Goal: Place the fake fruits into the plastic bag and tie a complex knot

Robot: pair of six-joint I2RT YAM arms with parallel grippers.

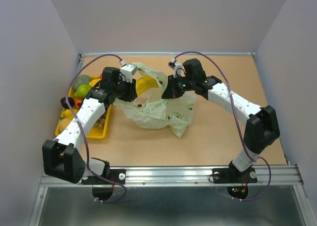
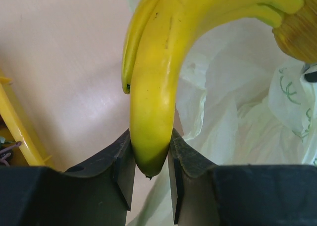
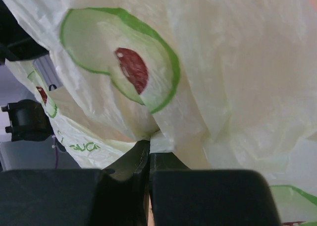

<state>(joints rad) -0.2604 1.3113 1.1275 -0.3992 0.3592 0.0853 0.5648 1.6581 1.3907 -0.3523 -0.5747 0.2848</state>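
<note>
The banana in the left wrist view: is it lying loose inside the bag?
No, the banana is pinched at its tip between the fingers of the left gripper, with the plastic bag behind it.

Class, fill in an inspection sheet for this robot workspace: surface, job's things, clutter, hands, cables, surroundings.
Surface: brown tabletop, no spills seen.
Job's things: plastic bag crumpled mid-table, one edge lifted, no knot seen; banana held over it; other fruits in the yellow tray on the left.
Clutter: nothing seen.
Hands: left hand shut on the banana's end; right hand shut on the plastic bag.
Cables: purple cables loop along both arms.
Surroundings: pale walls on three sides; metal rail at the near edge.
</note>
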